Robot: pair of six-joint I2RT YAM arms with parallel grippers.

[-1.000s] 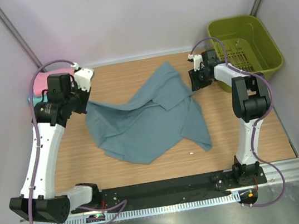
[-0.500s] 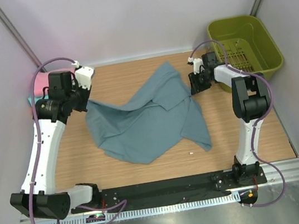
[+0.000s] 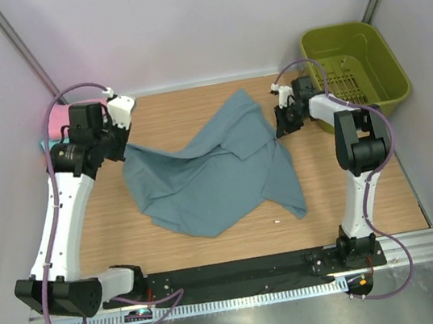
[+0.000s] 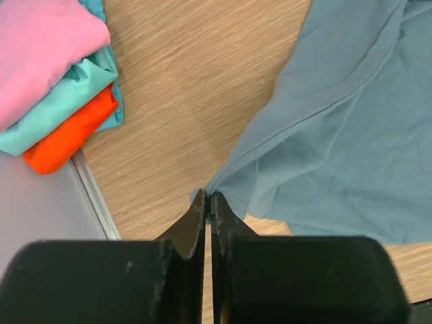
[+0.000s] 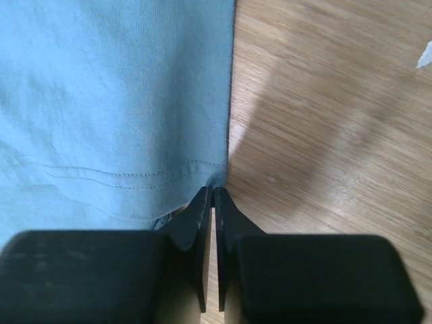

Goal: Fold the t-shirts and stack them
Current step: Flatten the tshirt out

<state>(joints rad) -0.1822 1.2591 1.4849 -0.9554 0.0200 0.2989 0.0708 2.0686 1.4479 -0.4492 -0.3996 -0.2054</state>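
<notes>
A slate blue-grey t-shirt (image 3: 214,170) lies rumpled across the middle of the wooden table. My left gripper (image 3: 119,148) is shut on its left corner, seen pinched at the fingertips in the left wrist view (image 4: 208,197). My right gripper (image 3: 282,122) is shut on the shirt's hemmed right corner (image 5: 217,183). The shirt fills the right of the left wrist view (image 4: 337,128) and the left of the right wrist view (image 5: 115,101). Folded pink (image 4: 40,54), teal (image 4: 61,111) and orange (image 4: 71,138) t-shirts lie stacked at the far left; the pink one shows in the top view (image 3: 57,119).
An olive-green plastic basket (image 3: 354,64) stands at the back right, beside my right arm. Grey walls close in the table's left, back and right. A metal rail (image 4: 94,199) edges the table by the folded stack. A small white scrap (image 3: 276,222) lies near the shirt's front.
The left gripper has stayed still while holding its corner; the right one has shifted a little left and closed on its corner. The shirt's shape has barely changed.
</notes>
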